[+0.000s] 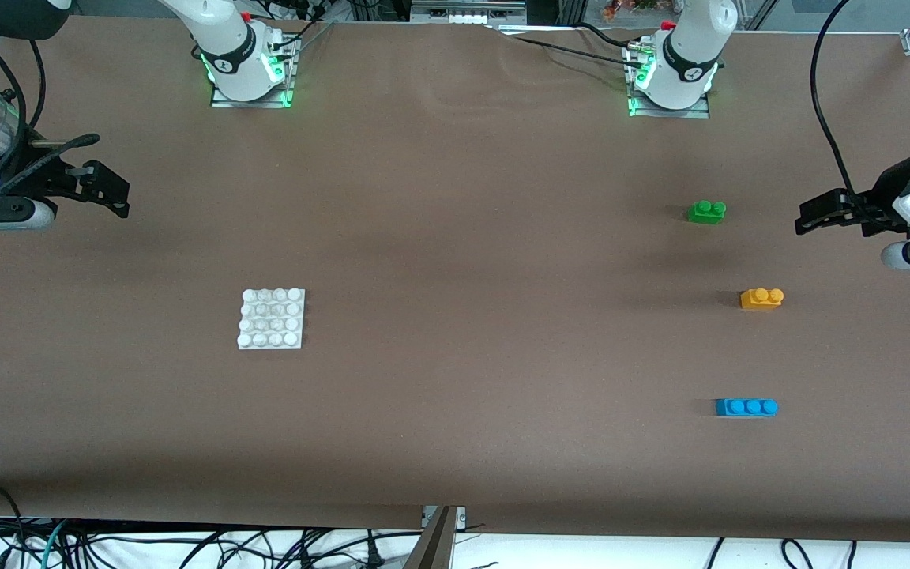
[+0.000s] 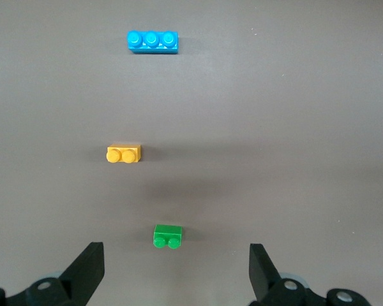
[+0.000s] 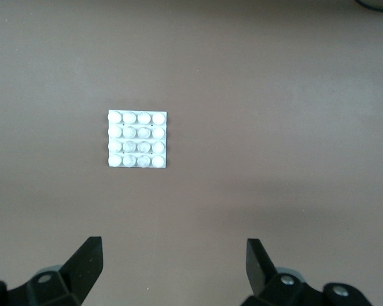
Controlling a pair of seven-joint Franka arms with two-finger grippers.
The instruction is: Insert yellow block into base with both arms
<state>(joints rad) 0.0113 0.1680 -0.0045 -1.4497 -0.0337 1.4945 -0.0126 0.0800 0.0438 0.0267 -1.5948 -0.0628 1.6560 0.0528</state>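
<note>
The yellow block (image 1: 761,298) lies on the brown table toward the left arm's end; it also shows in the left wrist view (image 2: 123,154). The white studded base (image 1: 272,318) lies toward the right arm's end and shows in the right wrist view (image 3: 137,139). My left gripper (image 1: 810,215) is open and empty, up in the air at the left arm's end of the table, apart from the bricks. My right gripper (image 1: 111,194) is open and empty, up in the air at the right arm's end, apart from the base.
A green two-stud brick (image 1: 707,211) lies farther from the front camera than the yellow block. A blue three-stud brick (image 1: 746,407) lies nearer. Both show in the left wrist view, green (image 2: 168,236) and blue (image 2: 152,42). Cables hang by the table's edges.
</note>
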